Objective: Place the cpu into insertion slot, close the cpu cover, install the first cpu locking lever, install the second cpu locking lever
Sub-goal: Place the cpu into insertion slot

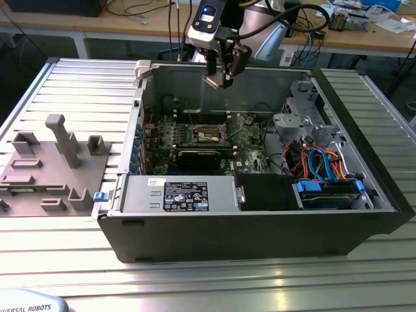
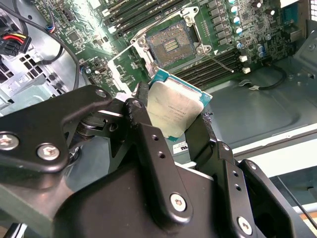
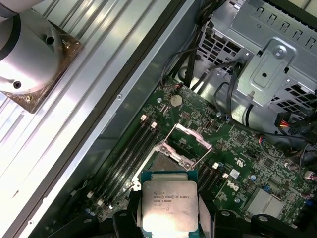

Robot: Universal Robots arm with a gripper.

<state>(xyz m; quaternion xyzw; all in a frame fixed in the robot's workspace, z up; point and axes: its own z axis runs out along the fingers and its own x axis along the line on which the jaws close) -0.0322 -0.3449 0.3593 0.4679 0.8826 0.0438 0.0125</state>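
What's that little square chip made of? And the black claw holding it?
The cpu looks like dull silver-grey metal on top, with a teal rim that may be circuit board. The gripper looks like matte black metal, judging by its hard edges and screws.

Overhead light streaks pale glare across the ribbed desk (image 1: 214, 279) in the exterior view; the computer case (image 1: 227, 234) is dimmer inside. The cpu (image 3: 169, 208) gleams in both wrist views.

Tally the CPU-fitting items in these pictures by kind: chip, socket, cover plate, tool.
cpu, gripped in the tool: 1
insertion slot, empty: 1
cpu cover, swung open: 1
tool: 1
Total: 4
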